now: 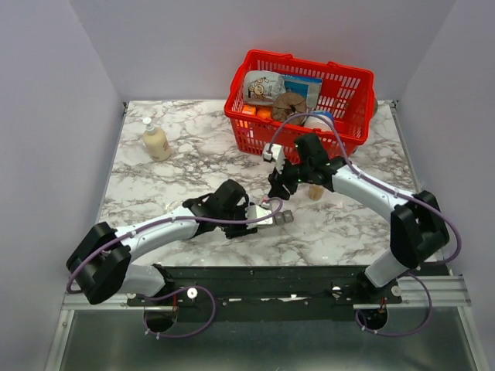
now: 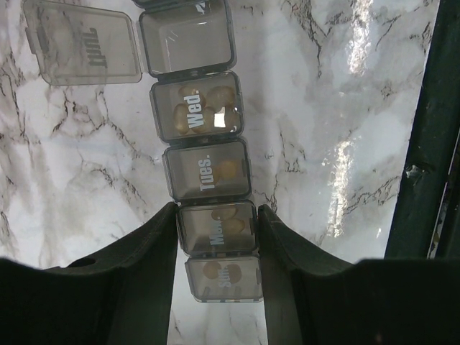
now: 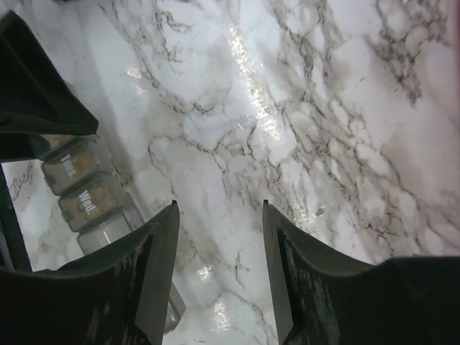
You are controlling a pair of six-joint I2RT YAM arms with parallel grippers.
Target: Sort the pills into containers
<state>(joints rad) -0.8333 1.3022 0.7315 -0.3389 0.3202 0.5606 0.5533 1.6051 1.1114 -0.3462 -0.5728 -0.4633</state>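
Pills (image 2: 221,95) lie in the Sun., Mon., Tues. and Wed. cells of the organiser (image 2: 187,39), which rests on the marble table (image 2: 323,108); the next cell's lid is open. Left gripper (image 2: 217,215) is clamped across the organiser at Mon. Right gripper (image 3: 219,215) hangs just beside the organiser, fingers apart, holding nothing. A small bottle (image 1: 315,191) stands near the organiser.

Left arm (image 1: 155,232): stretched low toward centre; left gripper (image 2: 217,210) clamped on organiser (image 2: 205,172). Right arm (image 1: 371,189): bent inward; right gripper (image 3: 219,208) parted, empty, angled downward.
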